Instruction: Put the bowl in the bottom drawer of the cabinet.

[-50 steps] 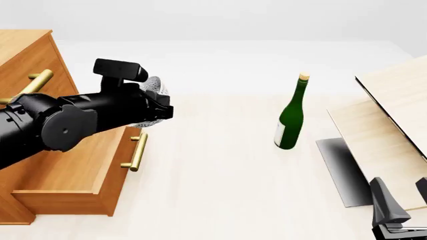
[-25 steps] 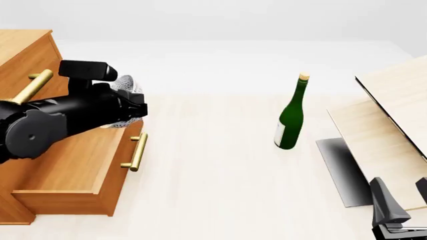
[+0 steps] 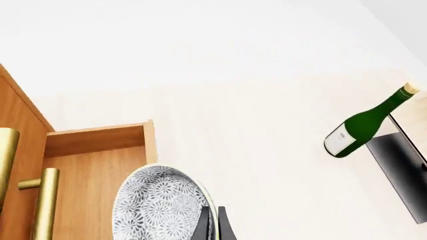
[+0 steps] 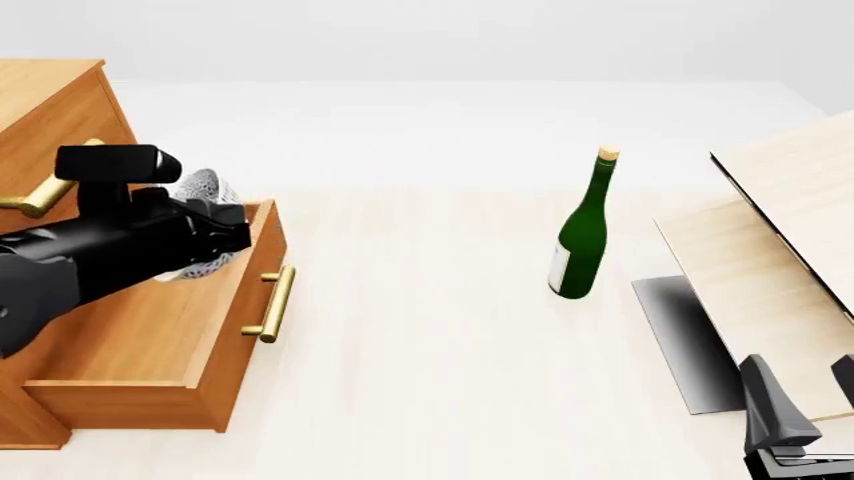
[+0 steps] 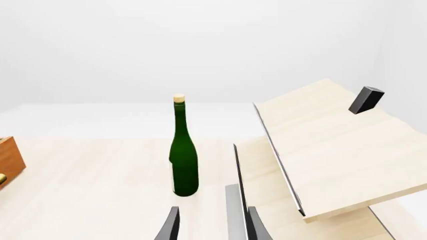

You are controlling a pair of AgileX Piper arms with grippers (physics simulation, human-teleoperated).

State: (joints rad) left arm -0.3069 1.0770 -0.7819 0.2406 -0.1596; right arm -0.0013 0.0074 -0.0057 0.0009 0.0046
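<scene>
Front view: at the left of the frame, the black left arm's gripper [image 4: 214,240] grips the small round white bowl with a fine grey-blue speckled pattern [image 4: 200,190], tilted on edge above the open bottom drawer [image 4: 147,340] of the tall orange-brown wooden cabinet [image 4: 54,110]. The drawer's brass bar handle [image 4: 278,303] faces the pale table [image 4: 427,380]. A green glass bottle with a cork-coloured cap [image 4: 583,230] stands upright right of centre; pale light-wood boards [image 4: 787,250] lean at the right edge. The right gripper [image 4: 801,400] sits in the lower right corner, its fingers apart and holding nothing.

Left wrist view: the speckled bowl [image 3: 160,205] fills the lower centre, its rim pinched between dark fingers [image 3: 203,227], partly over the drawer's wooden interior [image 3: 87,190]. The bottle [image 3: 363,127] shows at the right.

Right wrist view: the bottle [image 5: 183,155] stands centre, the boards [image 5: 333,150] at right, with the spread fingertips [image 5: 170,227] along the bottom edge.
</scene>
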